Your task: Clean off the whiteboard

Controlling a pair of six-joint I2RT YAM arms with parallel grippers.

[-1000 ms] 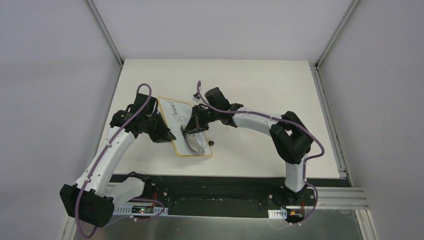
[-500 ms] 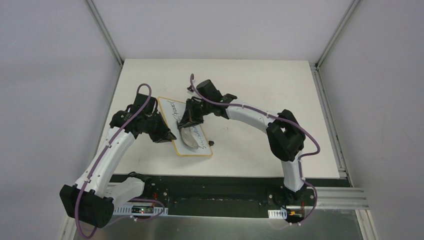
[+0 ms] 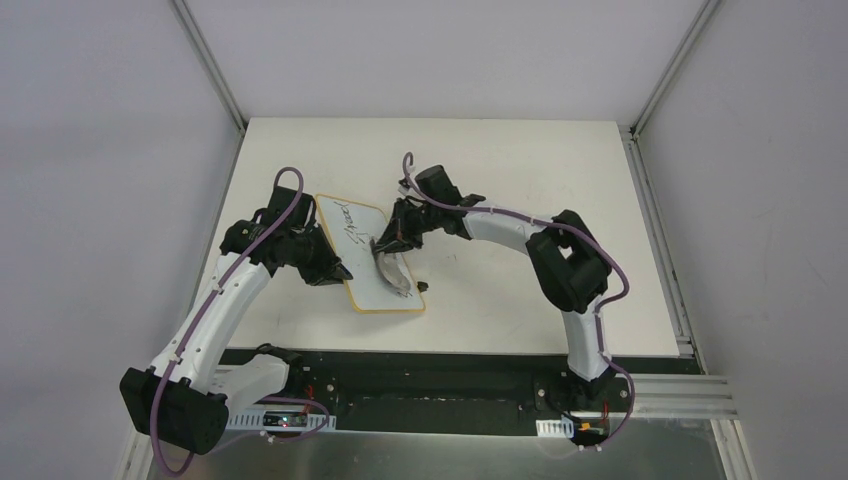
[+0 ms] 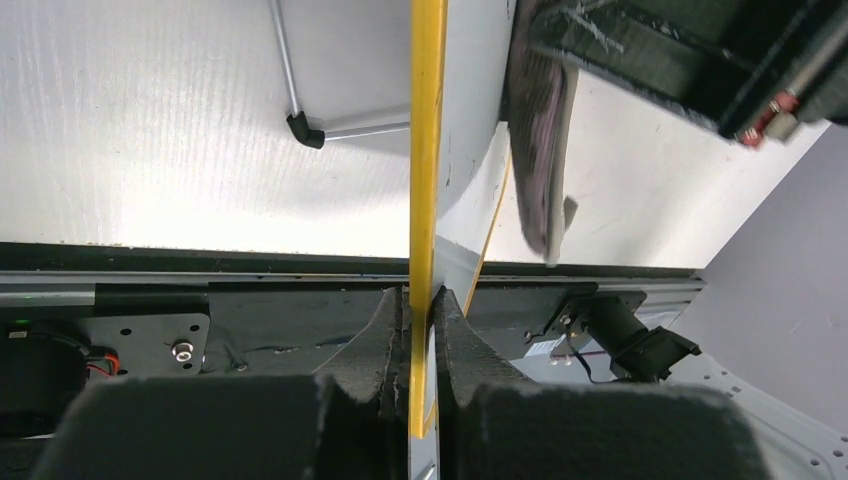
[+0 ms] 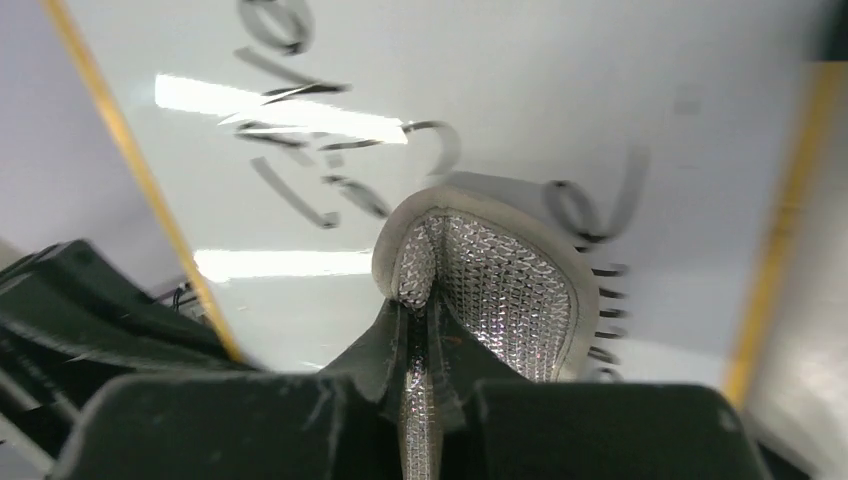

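- Left tool (image 4: 420,300) first, right up close in its wrist view: both fingers are pinched tight on the thin tan rim of the whiteboard (image 4: 427,150), and the board is seen edge-on between them.
- From above, that left tool (image 3: 338,272) clamps the board's left long edge near its near corner.
- The whiteboard (image 3: 362,265) sits left of centre on the desk (image 3: 520,170), angled so its near end points toward the right arm's side, and a small black foot (image 3: 422,287) pokes out at its near right corner.
- The near half of the board still has black handwriting on it.
- A grey pad (image 3: 396,276) lies across the board's middle, pressed onto the surface.
- The right tool (image 3: 386,244) comes in from the right and is closed on the far end of that pad.
- The right wrist view confirms it: the right tool (image 5: 418,330) is squeezed shut on the mesh-textured pad (image 5: 495,275), which bulges out ahead of the fingers against the board (image 5: 520,90).
- Black handwriting (image 5: 300,130) runs just beyond the pad here.
- Farthest out, the handwriting (image 3: 352,222) covers the board's far end.
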